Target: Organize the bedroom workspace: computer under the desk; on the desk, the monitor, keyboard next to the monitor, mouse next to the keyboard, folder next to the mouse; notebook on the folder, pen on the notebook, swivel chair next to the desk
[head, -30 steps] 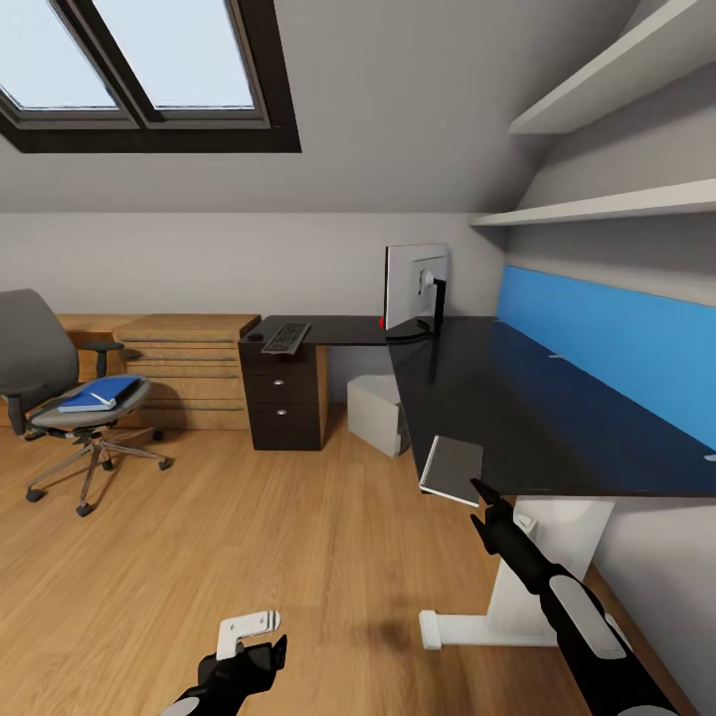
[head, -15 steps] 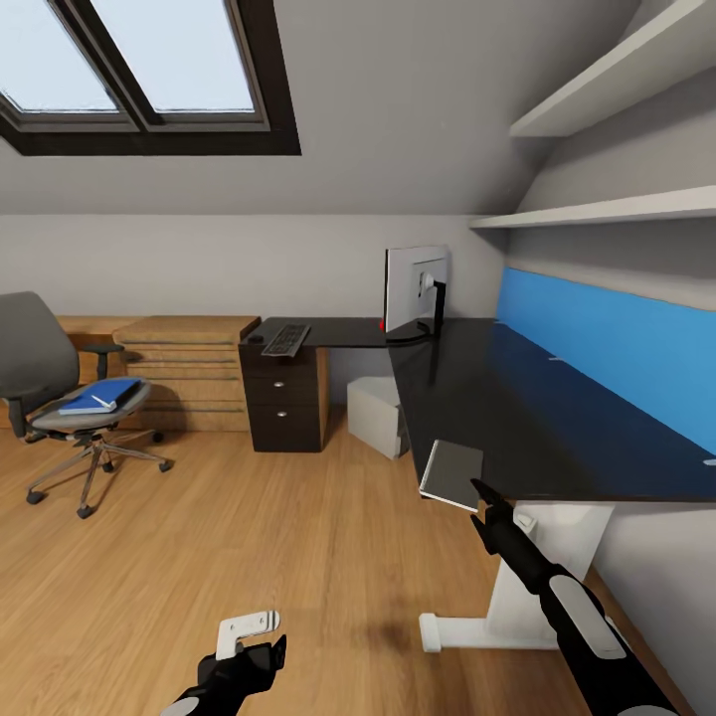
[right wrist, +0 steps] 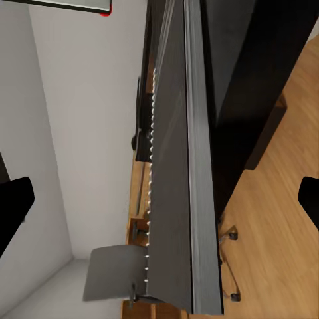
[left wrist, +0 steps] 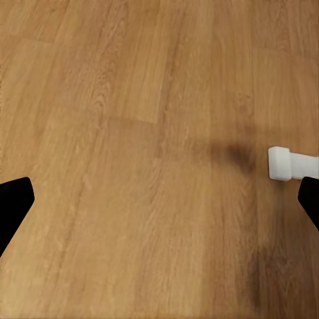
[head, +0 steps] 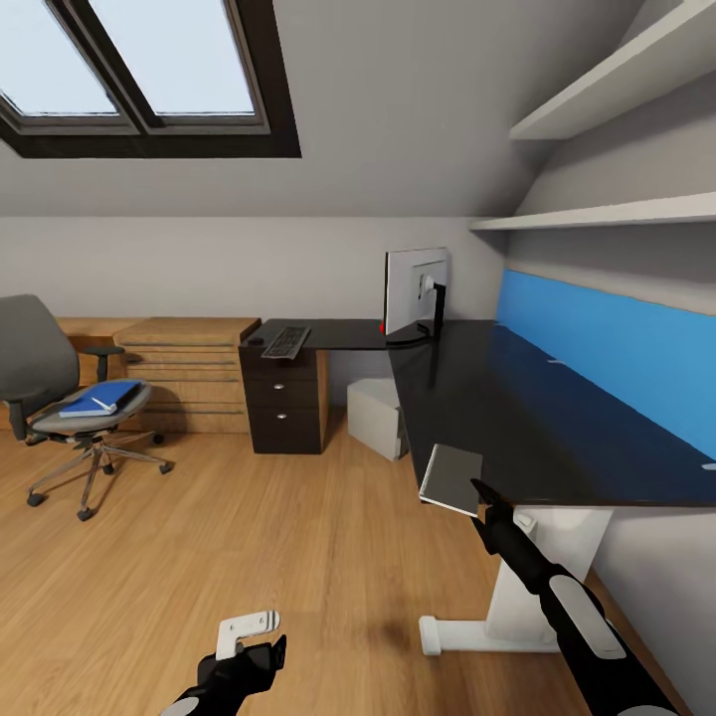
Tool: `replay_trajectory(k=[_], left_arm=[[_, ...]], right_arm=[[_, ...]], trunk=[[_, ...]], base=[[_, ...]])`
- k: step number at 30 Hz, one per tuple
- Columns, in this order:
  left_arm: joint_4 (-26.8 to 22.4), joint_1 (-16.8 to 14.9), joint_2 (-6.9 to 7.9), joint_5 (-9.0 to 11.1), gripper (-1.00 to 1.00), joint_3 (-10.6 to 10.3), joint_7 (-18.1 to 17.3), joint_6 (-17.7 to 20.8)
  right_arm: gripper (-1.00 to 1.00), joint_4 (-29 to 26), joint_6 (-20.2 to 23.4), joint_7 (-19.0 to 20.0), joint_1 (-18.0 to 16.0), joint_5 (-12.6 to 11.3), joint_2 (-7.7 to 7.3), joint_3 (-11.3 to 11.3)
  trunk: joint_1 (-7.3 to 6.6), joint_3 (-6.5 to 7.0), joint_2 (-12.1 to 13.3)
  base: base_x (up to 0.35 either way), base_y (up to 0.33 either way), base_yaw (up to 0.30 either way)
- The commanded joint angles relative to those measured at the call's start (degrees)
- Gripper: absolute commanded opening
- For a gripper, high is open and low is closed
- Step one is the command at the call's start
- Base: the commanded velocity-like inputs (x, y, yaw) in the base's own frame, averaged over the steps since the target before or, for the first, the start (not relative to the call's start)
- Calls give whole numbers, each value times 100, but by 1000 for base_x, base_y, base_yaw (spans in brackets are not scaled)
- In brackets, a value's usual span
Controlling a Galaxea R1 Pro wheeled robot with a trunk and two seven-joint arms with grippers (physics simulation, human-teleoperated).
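The dark grey notebook (head: 452, 477) overhangs the near edge of the black desk (head: 517, 408). My right gripper (head: 484, 499) is open at its near edge, and the right wrist view shows the notebook (right wrist: 176, 166) edge-on between the spread fingers. On the desk's far part stand the monitor (head: 416, 290), the keyboard (head: 285, 341) and the mouse (head: 255, 338). The computer (head: 376, 414) sits under the desk. The blue folder (head: 103, 395) lies on the swivel chair (head: 38, 373) at the left. My left gripper (head: 251, 646) hangs open over the floor. A small red thing (head: 382, 323) lies by the monitor; I cannot tell if it is the pen.
A light oak dresser (head: 189, 370) stands between the chair and the desk's dark drawers (head: 285, 403). The desk's white leg and foot (head: 497, 626) are just right of my left arm, and the foot (left wrist: 292, 164) shows in the left wrist view. Wall shelves (head: 607, 211) hang above the desk.
The whole head view has shifted down very slightly, so the camera moved. Arms, notebook and other things keep their places.
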Motion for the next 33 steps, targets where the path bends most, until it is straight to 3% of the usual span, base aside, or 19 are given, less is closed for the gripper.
replay_trajectory(k=[1, 33], left_arm=[[-8, -1, 0, 61, 100, -6, 50, 18], [-8, -1, 0, 61, 100, -6, 48, 13]], right_arm=[[100, 2, 40, 6, -3, -39, 1, -11], [100, 2, 39, 6, -3, -39, 1, -4]], trunk=[[0, -5, -2], [0, -5, -2]], base=[[0, 0, 0], [-60, 0, 0]])
